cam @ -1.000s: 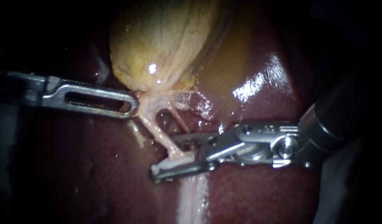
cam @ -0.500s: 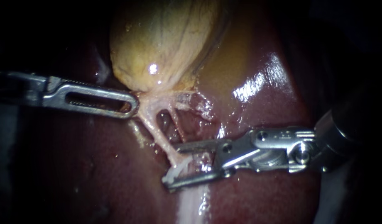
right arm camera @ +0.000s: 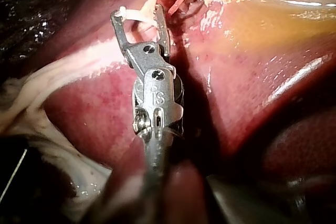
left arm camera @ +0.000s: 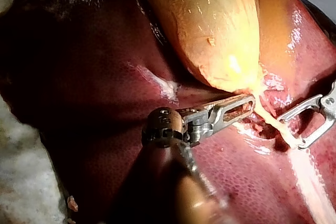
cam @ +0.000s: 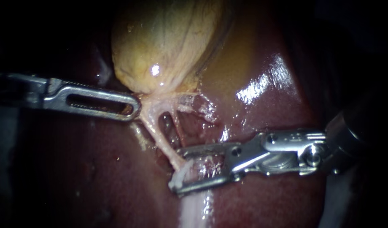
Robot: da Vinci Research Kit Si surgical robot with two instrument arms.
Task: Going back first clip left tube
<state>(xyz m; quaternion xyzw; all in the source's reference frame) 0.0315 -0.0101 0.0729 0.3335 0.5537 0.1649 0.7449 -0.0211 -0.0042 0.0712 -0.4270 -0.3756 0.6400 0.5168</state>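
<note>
The yellow gallbladder [cam: 164,42] lies on the dark red liver [cam: 265,198]. From its neck the pale left tube [cam: 160,137] runs down between the open jaws of my right instrument [cam: 178,169], and a thinner right tube [cam: 180,126] runs beside it. A whitish bit [cam: 179,177] sits where the left tube meets the lower jaw; whether it is a clip I cannot tell. In the right wrist view a pale strand crosses the gap of my right instrument [right arm camera: 137,12]. My left instrument [cam: 135,107] has slotted jaws lying together at the gallbladder's neck, also in the left wrist view [left arm camera: 251,100].
A pale band of tissue [cam: 194,211] runs down the liver below the right instrument's jaws. Wet frayed tissue [cam: 204,107] lies just right of the tubes. The view's edges are dark.
My right instrument has drawn back to the right and slightly down along the liver, jaws still apart. The left instrument, gallbladder and tubes have stayed in place.
</note>
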